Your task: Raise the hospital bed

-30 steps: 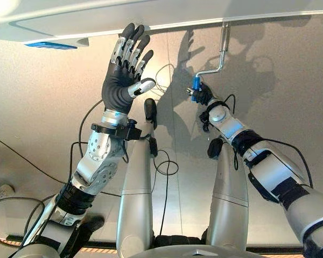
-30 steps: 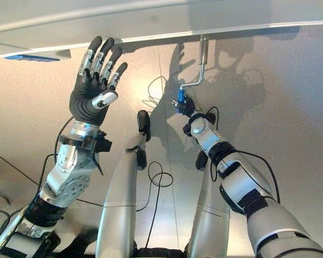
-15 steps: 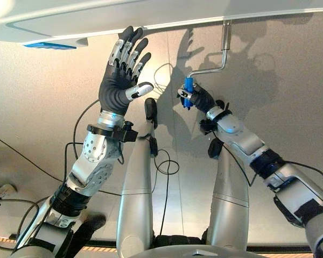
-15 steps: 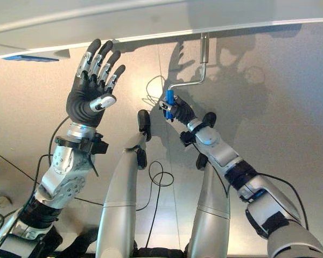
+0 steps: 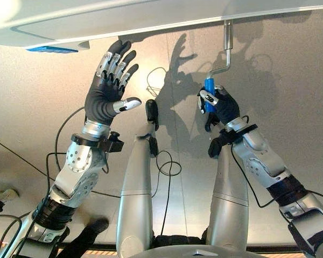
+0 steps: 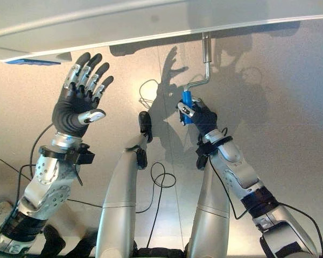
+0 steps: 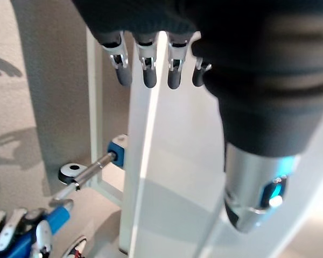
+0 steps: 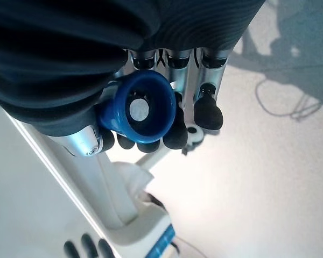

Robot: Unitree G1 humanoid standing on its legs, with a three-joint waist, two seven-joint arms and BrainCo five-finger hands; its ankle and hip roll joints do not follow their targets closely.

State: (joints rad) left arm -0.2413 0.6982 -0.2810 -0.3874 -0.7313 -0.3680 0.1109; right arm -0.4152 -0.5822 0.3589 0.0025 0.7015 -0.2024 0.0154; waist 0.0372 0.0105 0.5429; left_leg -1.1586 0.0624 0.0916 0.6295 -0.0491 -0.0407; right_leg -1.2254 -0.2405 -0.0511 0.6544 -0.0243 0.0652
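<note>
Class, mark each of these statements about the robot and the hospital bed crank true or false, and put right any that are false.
1. The right hand is curled round the blue grip of the crank. True.
2. The left hand is gripping the bed frame. False: it is raised below the frame with its fingers straight, holding nothing.
3. The crank's metal shaft runs up to the bed frame. True.
4. Both hands hold the crank. False: the right hand alone does.
5. The blue grip has come off the crank and lies on the floor. False: it sits on the crank arm, in the right hand.
</note>
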